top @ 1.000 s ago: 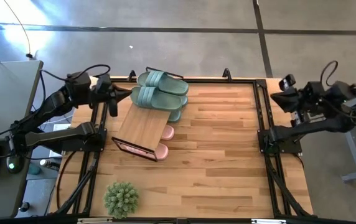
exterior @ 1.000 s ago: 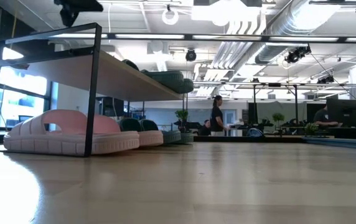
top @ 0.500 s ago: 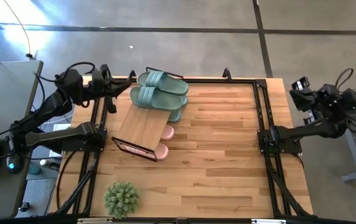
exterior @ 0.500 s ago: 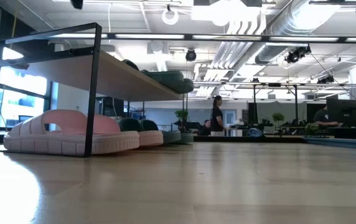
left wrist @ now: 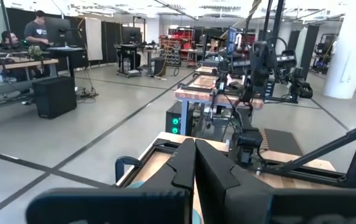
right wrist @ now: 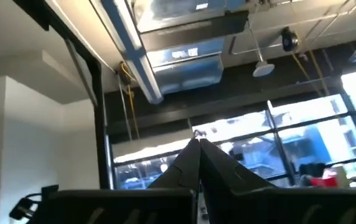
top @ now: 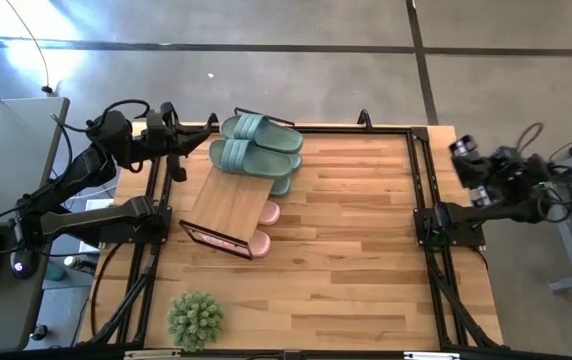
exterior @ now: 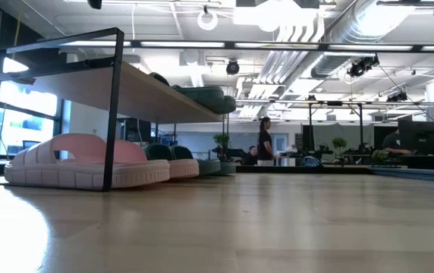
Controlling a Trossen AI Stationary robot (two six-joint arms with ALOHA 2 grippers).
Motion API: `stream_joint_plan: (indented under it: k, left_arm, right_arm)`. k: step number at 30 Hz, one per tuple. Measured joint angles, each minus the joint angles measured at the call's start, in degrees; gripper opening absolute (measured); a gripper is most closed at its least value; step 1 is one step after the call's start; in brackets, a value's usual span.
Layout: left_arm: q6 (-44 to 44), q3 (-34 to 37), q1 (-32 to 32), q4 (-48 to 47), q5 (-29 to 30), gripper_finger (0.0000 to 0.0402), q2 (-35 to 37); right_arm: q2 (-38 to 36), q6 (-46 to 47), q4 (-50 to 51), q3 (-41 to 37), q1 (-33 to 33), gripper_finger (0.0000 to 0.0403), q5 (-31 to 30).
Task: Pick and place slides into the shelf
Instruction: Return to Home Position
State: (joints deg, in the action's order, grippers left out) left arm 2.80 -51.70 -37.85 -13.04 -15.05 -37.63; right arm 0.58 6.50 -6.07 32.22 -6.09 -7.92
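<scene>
The shelf (top: 228, 204) stands at the table's far left, its bamboo board on a black frame (exterior: 116, 106). Two sage-green slides (top: 258, 131) (top: 256, 157) lie side by side on the board's far end. Two more green slides (top: 282, 186) and the pink pair (top: 269, 212) (top: 259, 243) rest on the tabletop under the board; in the low view the pink slide (exterior: 86, 162) sits nearest. My left gripper (top: 176, 160) hovers shut by the table's far-left corner, beside the shelf; its fingers meet (left wrist: 195, 158). My right gripper (top: 463, 150) is shut (right wrist: 198, 155) beyond the table's right edge, pointing up at the ceiling.
A spiky green plant ball (top: 195, 319) sits near the table's near-left corner. The black table frame (top: 418, 180) runs along the edges. Bare wooden tabletop (top: 356, 250) stretches from the shelf to the right edge. A person (exterior: 265, 141) stands far off in the room.
My left gripper has drawn a little toward the table's far-left corner and risen out of the low view's top edge. My right arm has swung out past the table's right edge, then back a little toward it. The slides and shelf have stayed put.
</scene>
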Motion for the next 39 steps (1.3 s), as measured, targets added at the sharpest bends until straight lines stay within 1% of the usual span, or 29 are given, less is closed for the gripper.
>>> stream_joint_plan:
  k: [11,17,20,25,29,31,33,35,39]
  left_arm:
    - [-1.6,0.0,0.0,0.0,-0.5,0.0001,0.0]
    - [-2.6,0.0,0.0,0.0,-1.3,0.0001,0.0]
    - [-2.9,0.0,0.0,0.0,-1.3,0.0001,0.0]
    - [-4.1,0.0,0.0,0.7,-1.3,0.0001,1.4]
    - [-4.1,0.0,0.0,5.8,-1.8,0.0001,4.0]
    - [-4.1,0.0,0.0,8.5,-2.3,0.0001,6.1]
    - [-5.1,0.0,0.0,8.9,-2.4,0.0001,8.6]
    - [-6.6,0.0,0.0,7.6,-2.5,0.0001,11.6]
    - [-8.6,0.0,0.0,2.0,-2.3,0.0001,18.0]
  right_arm:
    - [0.1,7.6,-16.1,-21.1,0.0,0.0,0.8]
    - [0.0,10.2,-26.7,-29.3,0.0,0.0,0.6]
    - [0.0,11.3,-28.7,-31.6,0.0,0.0,0.2]
    - [0.2,11.6,-25.8,-31.6,0.0,0.0,-1.1]
    - [0.1,11.2,-25.7,-31.6,0.0,0.0,-1.7]
    - [0.1,11.2,-25.2,-31.6,0.0,0.0,-1.8]
    - [0.1,11.2,-23.9,-31.6,0.0,0.0,-2.0]
    - [0.2,11.2,-22.6,-31.6,0.0,0.0,-2.1]
    - [0.2,11.0,-20.4,-31.6,0.0,0.0,-2.5]
